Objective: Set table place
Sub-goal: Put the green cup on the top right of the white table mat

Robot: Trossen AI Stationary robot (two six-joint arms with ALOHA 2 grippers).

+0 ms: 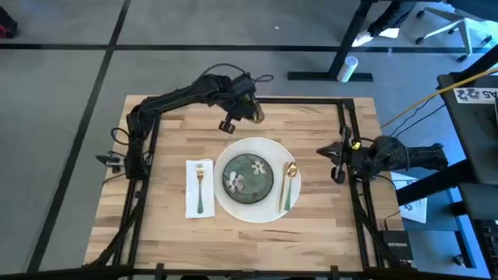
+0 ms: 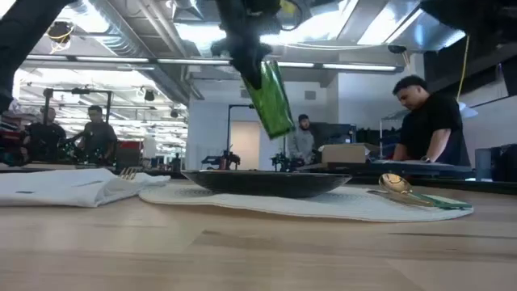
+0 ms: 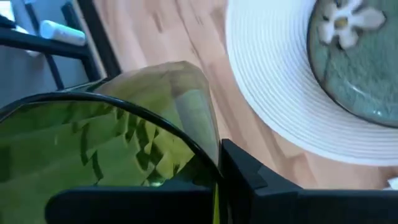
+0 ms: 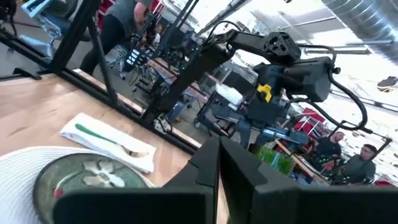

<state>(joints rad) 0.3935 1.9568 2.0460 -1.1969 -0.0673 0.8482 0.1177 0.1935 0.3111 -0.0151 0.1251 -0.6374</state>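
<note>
Left gripper (image 1: 247, 109), fingers pinching a tilted green glass (image 2: 271, 97) above bare table beyond the white placemat: right it, lower onto bare table (image 1: 163, 132) (right gripper (image 1: 336, 162), fingers pressed together, waits at right).

The table (image 1: 311, 132) is a large rectangular tabletop of glued light-wood planks, lying flat and level, with thin black metal rails along its edges. Its grain runs lengthwise from the left edge to the right edge.

Open-plan robotics lab: exposed ceiling ducts (image 2: 121, 32), further robot rigs (image 2: 230, 158) on benches, people (image 2: 428, 121) working at stations, grey concrete floor (image 1: 62, 101).
</note>
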